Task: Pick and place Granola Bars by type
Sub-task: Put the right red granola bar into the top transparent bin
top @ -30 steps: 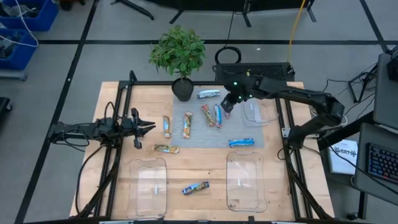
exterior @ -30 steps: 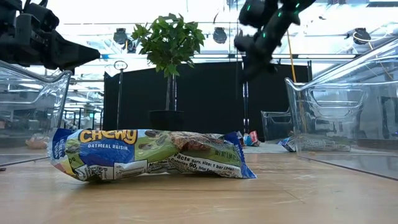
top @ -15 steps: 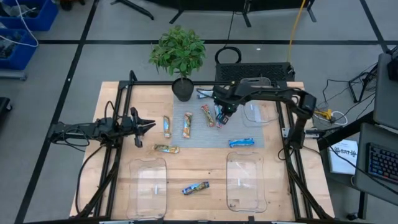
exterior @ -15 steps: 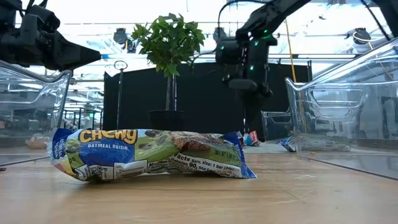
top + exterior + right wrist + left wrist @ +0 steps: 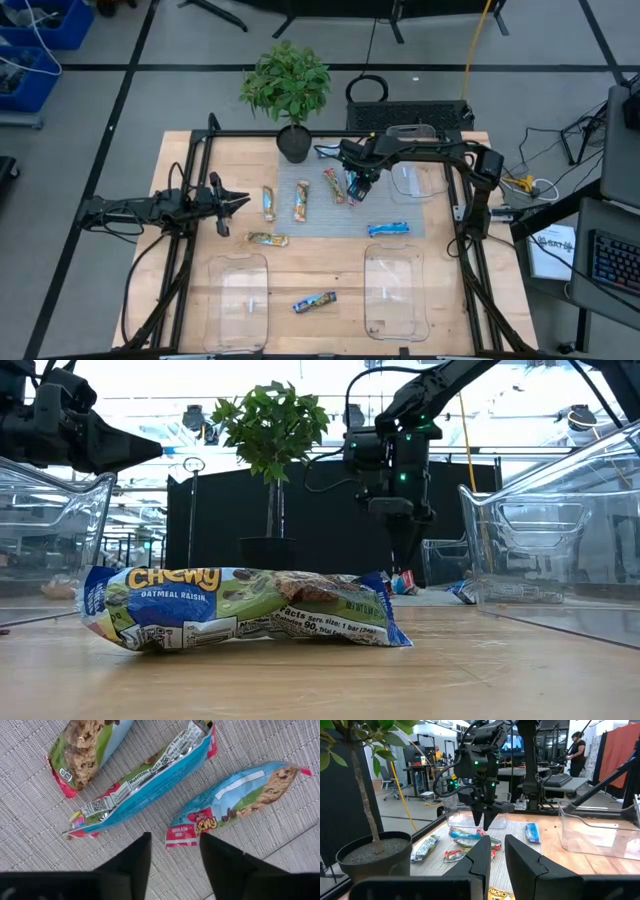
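Observation:
Several granola bars lie on the grey mat [image 5: 310,222] and the wooden table. My right gripper [image 5: 356,183] hangs open just above a blue bar [image 5: 350,186] beside a red bar [image 5: 332,185]. In the right wrist view its fingertips [image 5: 175,851] hold nothing, and a blue bar [image 5: 150,775] and a light-blue bar [image 5: 235,795] lie just beyond them. Other bars: blue [image 5: 336,151], blue [image 5: 387,229], gold [image 5: 267,239], two upright ones [image 5: 268,202] [image 5: 301,200], and one [image 5: 314,301] between the front trays. My left gripper [image 5: 240,203] waits at the left, its fingers a narrow gap apart and holding nothing.
Two clear trays [image 5: 238,300] [image 5: 396,295] stand at the front, a third [image 5: 410,182] right of the mat. A potted plant [image 5: 290,90] stands at the back edge. The low view shows the Chewy bar [image 5: 240,605] close up. A person [image 5: 579,745] stands far behind.
My right gripper has come down over the blue and red bars, and opened. The left arm has not moved.

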You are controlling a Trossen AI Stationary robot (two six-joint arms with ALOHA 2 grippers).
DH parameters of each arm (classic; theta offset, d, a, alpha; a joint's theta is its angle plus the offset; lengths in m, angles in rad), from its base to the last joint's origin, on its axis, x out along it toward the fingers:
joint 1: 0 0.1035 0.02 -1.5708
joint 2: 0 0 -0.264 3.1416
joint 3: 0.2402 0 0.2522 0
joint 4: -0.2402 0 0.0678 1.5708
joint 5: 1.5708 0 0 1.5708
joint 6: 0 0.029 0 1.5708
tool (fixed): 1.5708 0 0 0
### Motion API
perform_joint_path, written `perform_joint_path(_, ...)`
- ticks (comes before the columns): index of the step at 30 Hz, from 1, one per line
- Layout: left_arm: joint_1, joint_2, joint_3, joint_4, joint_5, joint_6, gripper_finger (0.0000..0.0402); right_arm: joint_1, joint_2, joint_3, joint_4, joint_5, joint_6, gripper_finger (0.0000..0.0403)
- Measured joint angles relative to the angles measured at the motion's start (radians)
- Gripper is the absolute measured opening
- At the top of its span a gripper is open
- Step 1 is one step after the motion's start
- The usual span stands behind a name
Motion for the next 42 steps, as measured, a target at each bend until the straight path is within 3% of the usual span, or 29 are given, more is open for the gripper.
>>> perform_joint_path(6, 0.000, 0.000, 0.001, -0.010, 0.000, 0.000, 0.0063, -0.001, 0.000, 0.000, 0.006, 0.045, 0.001, 0.0193)
perform_joint_path(21, 0.000, 0.000, 0.002, -0.021, 0.000, 0.000, 0.0063, -0.003, 0.069, 0.000, 0.053, 0.047, 0.001, 0.0175)
perform_joint_path(26, 0.000, 0.000, 0.002, -0.021, 0.001, 0.000, 0.0063, -0.010, 0.069, 0.000, 0.047, 0.047, 0.000, 0.0141)
perform_joint_path(38, 0.000, 0.000, 0.002, -0.022, 0.002, 0.001, 0.0063, -0.009, 0.069, 0.000, -0.031, 0.041, -0.017, 0.0015)
perform_joint_path(42, 0.000, 0.000, 0.002, -0.022, 0.005, 0.000, 0.0063, -0.006, 0.069, -0.001, -0.013, 0.041, -0.050, 0.0003)
